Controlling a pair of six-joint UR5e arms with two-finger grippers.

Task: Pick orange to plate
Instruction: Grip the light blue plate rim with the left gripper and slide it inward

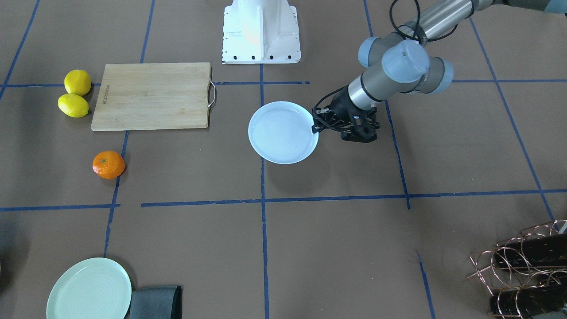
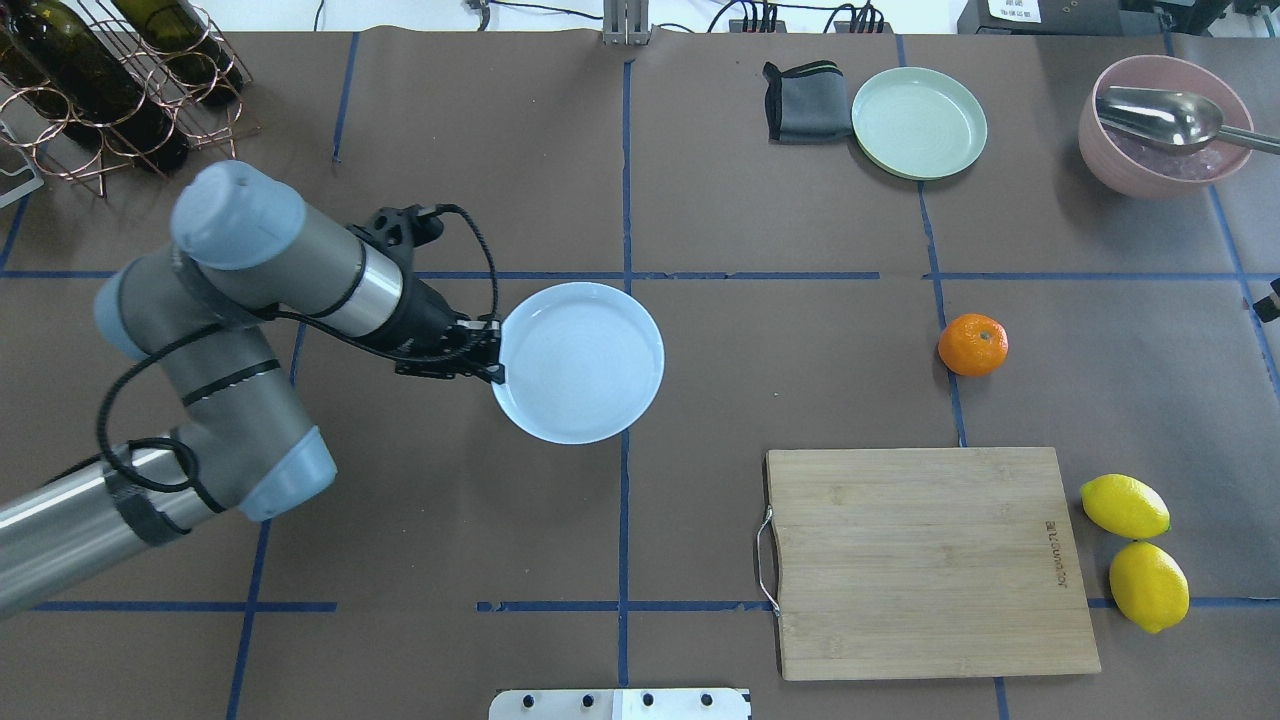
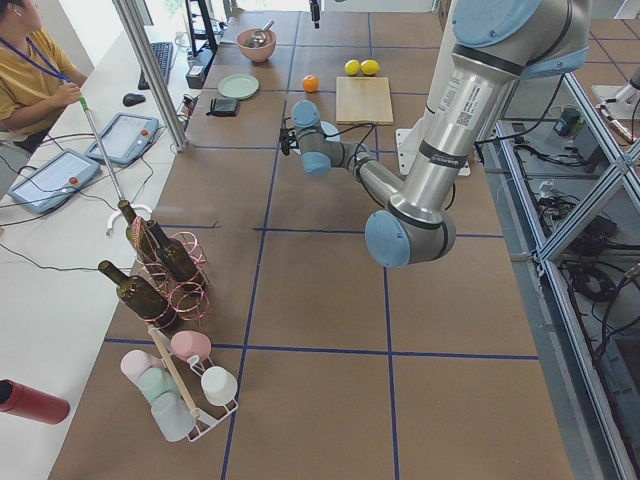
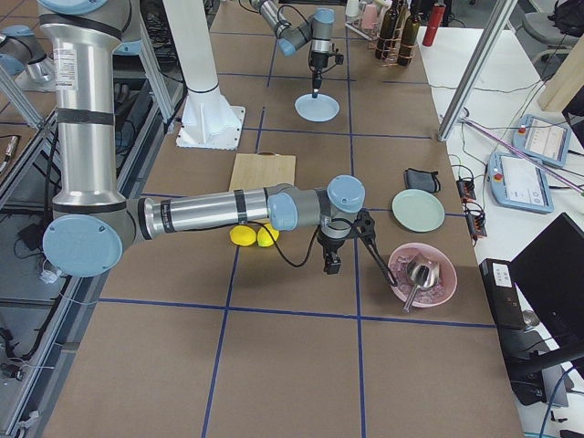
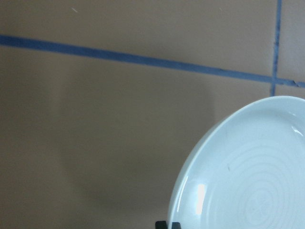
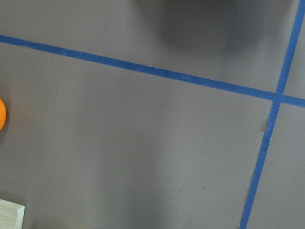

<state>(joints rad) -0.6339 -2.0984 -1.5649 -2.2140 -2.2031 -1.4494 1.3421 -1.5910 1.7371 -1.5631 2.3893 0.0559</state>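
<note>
The orange (image 2: 973,345) rests on the brown table beyond the cutting board, and its edge shows at the left border of the right wrist view (image 6: 1,114). The white plate (image 2: 580,362) is near the table's middle, casting a soft shadow. My left gripper (image 2: 497,365) is shut on the plate's near-left rim (image 1: 315,124); the wrist view shows the plate (image 5: 248,176) just above the fingertips. My right gripper (image 4: 330,265) hangs over bare table to the right of the orange, apart from it. Whether it is open or shut I cannot tell.
A wooden cutting board (image 2: 925,560) lies near the orange, with two lemons (image 2: 1125,505) beside it. At the far edge stand a pale green plate (image 2: 918,122), a grey cloth (image 2: 805,102) and a pink bowl with a spoon (image 2: 1165,125). A bottle rack (image 2: 100,80) is far left.
</note>
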